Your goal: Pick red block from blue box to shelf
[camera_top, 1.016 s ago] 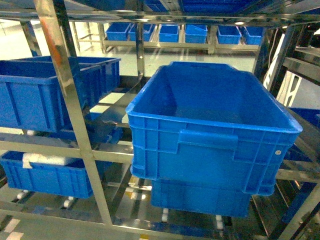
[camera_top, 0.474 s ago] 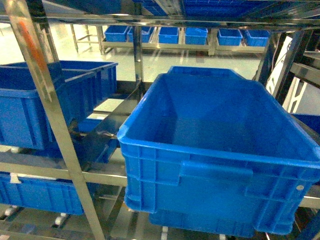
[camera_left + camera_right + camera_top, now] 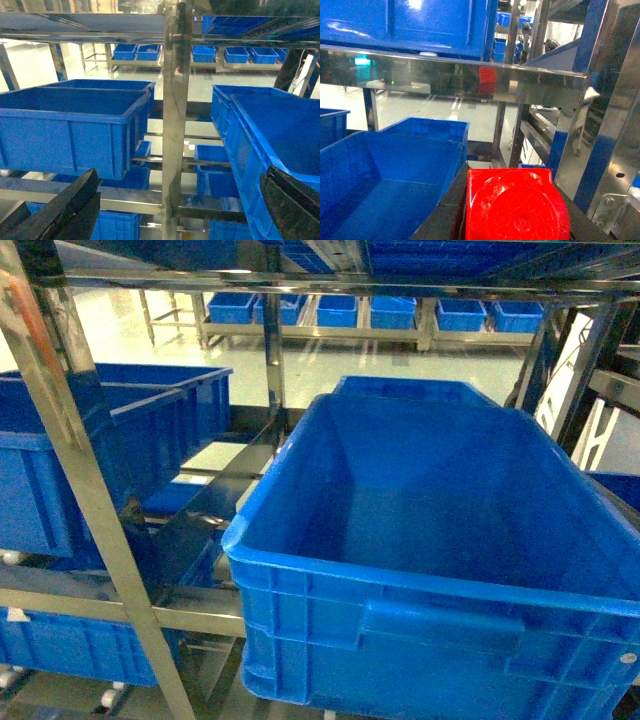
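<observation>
Head view: we face the shelf (image 3: 80, 490) of shiny steel posts and rails. One large dark blue crate (image 3: 440, 570) fills the field from 3 to 6 o'clock, its interior bare where we can see it; a second crate (image 3: 415, 390) sits just behind it at 12 o'clock. At 9 o'clock we count two more crates (image 3: 90, 440) side by side on a tier, and one lower crate (image 3: 60, 645) at 7 o'clock. Along the far rack at 12 o'clock stand six small crates (image 3: 337, 308) in a row.

Left wrist view: the left pincer (image 3: 170, 210) shows two dark fingers (image 3: 60, 210) at 7 and 4 o'clock — set wide apart, nothing between them — with one steel post rising in the gap.

Right wrist view: the red block (image 3: 515, 205) sits at 6 o'clock, one round stud facing the lens, clasped between the dark fingers (image 3: 445, 210) of the right pincer (image 3: 512, 212). It hangs beside the rim of the large crate, below a steel rail.

A small patch of light turquoise shows on the steel rail at the upper left of the right wrist view.
</observation>
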Motion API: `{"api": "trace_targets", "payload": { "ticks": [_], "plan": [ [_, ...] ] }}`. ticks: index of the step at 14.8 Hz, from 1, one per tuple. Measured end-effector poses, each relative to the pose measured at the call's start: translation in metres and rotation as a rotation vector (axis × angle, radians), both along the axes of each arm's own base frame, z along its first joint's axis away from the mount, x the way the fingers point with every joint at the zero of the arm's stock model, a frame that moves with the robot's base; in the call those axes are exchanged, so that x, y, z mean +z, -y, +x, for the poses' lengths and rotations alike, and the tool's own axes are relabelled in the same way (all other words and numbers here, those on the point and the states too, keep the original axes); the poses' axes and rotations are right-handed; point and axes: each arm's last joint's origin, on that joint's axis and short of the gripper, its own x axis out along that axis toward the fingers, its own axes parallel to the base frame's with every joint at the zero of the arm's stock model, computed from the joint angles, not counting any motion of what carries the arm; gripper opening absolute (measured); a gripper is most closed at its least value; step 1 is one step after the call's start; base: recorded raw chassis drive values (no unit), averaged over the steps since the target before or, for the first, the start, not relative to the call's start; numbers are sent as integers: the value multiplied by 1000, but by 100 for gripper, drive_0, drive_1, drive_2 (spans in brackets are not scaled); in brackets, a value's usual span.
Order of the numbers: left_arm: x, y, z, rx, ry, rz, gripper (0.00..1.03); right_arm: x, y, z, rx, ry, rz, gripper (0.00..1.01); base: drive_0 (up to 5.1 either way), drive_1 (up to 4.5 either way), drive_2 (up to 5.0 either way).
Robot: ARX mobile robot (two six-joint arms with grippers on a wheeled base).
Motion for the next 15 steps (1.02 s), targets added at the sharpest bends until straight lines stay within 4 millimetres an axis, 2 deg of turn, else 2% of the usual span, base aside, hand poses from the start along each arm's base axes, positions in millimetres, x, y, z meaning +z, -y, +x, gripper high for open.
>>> {"api": "trace_targets", "payload": {
  "ticks": [3,9,15],
  "plan": [
    [0,0,0,0,0,0,98,0,0,0,0,4,0,27,0,0,0],
    [0,0,0,0,3,0,98,0,0,0,0,5,0,27,12,429,-406],
    [0,0,0,0,0,0,98,0,0,0,0,5,0,27,0,0,0]
  ]
}}
